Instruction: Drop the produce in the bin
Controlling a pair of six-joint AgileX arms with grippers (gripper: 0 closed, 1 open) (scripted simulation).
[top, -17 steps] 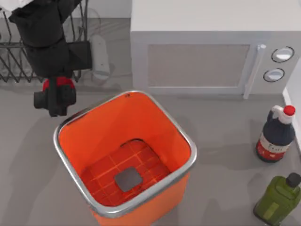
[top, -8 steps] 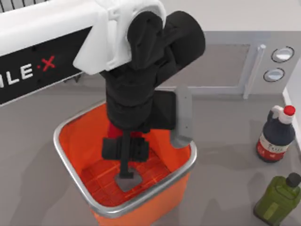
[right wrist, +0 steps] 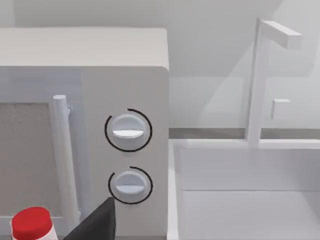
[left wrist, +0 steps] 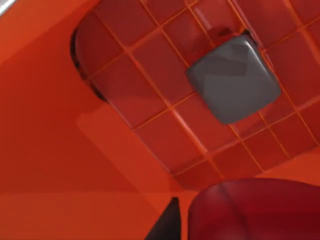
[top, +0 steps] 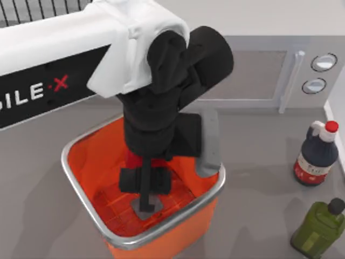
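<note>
**Red fruit held low inside the orange bin**

Orange plastic walls surround the left claw (top: 144, 181), which hangs well below the silver rim of the bin (top: 81, 143), above the gridded floor. The claw pinches the produce (top: 133, 159), a glossy red round fruit; from above, a sliver of it shows between the dark wrist and the black fingers, and in the left wrist view its smooth, shiny curve (left wrist: 255, 210) sits close to the lens with the bin floor beyond. Holding it this deep makes sense as I judge it: released from here, the fruit has a short fall and little chance of bouncing out or striking the rim.

The bin is square with rounded corners, its inner walls smooth and bright, its metal rim thin and reflective. The floor is moulded in a raised grid of darker red tiles, with a flat grey square (left wrist: 232, 80) at the centre, matte and slightly bevelled. The fruit hangs off to one side of that square, not touching the floor.

On the grey bench (top: 259, 156), well apart at the right, stand a dark sauce bottle (top: 315, 156) with a red cap and a green bottle (top: 318, 229) with a black cap. A white microwave (top: 242, 75) with two round dials sits behind the bin.

The right arm stays parked near the microwave dials (right wrist: 127, 131); whether its claw is spread or pressed together I cannot tell.
</note>
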